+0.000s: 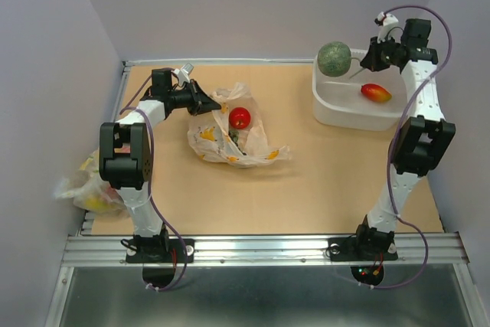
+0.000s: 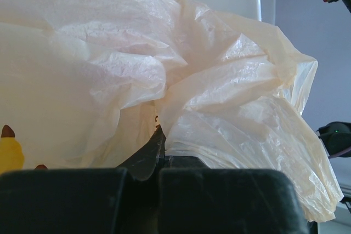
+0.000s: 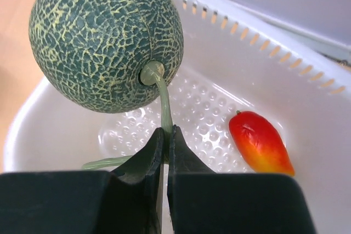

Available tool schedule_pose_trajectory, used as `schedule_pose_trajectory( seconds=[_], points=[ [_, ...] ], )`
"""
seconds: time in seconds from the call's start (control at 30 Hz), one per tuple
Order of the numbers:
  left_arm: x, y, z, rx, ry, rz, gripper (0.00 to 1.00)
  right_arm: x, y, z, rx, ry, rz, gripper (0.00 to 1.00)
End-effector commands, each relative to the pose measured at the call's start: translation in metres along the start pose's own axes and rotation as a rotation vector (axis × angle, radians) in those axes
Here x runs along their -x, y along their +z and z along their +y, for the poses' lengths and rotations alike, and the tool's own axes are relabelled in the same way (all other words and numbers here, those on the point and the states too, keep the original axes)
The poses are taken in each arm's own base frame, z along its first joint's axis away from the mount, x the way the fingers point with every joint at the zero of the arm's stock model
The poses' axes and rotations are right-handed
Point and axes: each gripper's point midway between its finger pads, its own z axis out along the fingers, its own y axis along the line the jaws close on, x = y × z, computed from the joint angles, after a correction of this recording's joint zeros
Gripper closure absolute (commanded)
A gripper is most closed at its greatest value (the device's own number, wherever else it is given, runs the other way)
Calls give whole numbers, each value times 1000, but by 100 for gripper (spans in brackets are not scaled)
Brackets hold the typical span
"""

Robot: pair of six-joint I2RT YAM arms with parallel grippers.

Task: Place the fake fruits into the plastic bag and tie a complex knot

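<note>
The plastic bag [image 1: 233, 139] lies open on the table's left half, cream-white with orange-yellow prints, a red fruit [image 1: 240, 117] in its mouth. My left gripper [image 1: 205, 103] is shut on the bag's rim; in the left wrist view the crinkled film [image 2: 219, 97] fills the frame above the closed gripper [image 2: 159, 138]. My right gripper [image 1: 366, 63] is shut on the stem [image 3: 163, 105] of a green netted melon [image 1: 334, 58], holding it above the tub's left rim. The melon [image 3: 104, 36] hangs in front of the gripper [image 3: 167, 138]. No knot is visible.
A white rigid tub [image 1: 337, 109] stands at the back right and holds a red-orange elongated fruit [image 1: 376, 93], also seen in the right wrist view [image 3: 260, 143]. A second bag with yellow contents [image 1: 88, 185] lies off the table's left edge. Grey walls surround the table.
</note>
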Motion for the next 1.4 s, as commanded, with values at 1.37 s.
schedule_pose_trajectory(
  seconds=[1.37],
  points=[
    [-12,-30,-93,-224,138,54,100,2,58,400,616,-259,-35,99]
  ],
)
